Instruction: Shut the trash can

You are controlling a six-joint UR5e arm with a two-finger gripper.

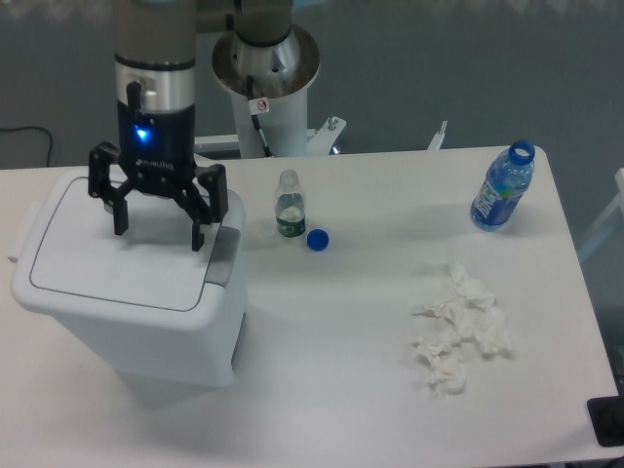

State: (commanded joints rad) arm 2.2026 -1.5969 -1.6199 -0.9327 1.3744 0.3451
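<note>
Upper arm cut off by top edge above gripper [158,232]. Gap or contact between fingertips [197,242] and trash can [127,292] lid not resolvable. Label print on small clear bottle [289,205], right of trash can, too small to read. Dark object [606,421] at far right clipped by frame edge; identity unclear.

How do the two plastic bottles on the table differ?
The small clear plastic bottle stands near the trash can; the larger blue-tinted plastic bottle stands at the table's far right edge, leaning slightly. A loose blue cap lies beside the small one. The larger one is capped.
</note>
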